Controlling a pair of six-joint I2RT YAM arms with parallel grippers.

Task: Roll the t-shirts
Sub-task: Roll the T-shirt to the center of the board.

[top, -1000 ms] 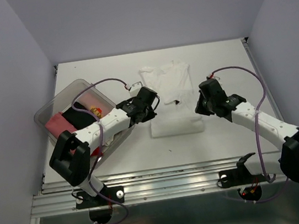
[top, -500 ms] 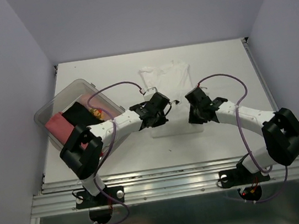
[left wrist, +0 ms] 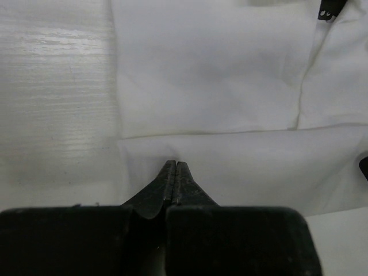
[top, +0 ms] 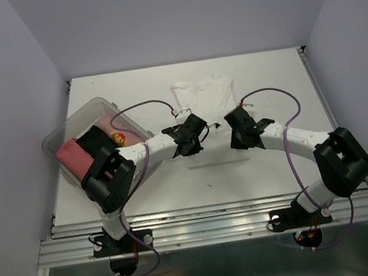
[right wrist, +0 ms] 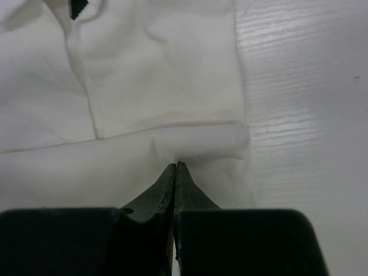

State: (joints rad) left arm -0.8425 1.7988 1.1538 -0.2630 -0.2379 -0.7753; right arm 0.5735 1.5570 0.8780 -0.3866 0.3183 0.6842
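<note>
White t-shirt (top: pixel 205 99) lies flat mid-desk (top: pixel 278 76), w/ its near edge turned over into a thick band. Small dark neck label (left wrist: pixel 328 8) sits far of that band, approx. between the two arms.

Left gripper (left wrist: pixel 174 171): jaws closed tight on nothing, tips just over the band at its left end. Right gripper (right wrist: pixel 175 171): jaws closed on nothing too, just over the band's right end, cloth puckered at the tips. From above both wrists crowd over the shirt's near half and hide part of the fold.

Clear plastic tub (top: pixel 66 127) sits at the left, tilted off-square. It holds a pink shirt (top: pixel 70 156), a black shirt (top: pixel 91 138) and a bit of red-yellow print (top: pixel 120 139). The left arm's elbow covers the tub's near corner. Purple cables (top: pixel 145 105) loop above both forearms.
</note>
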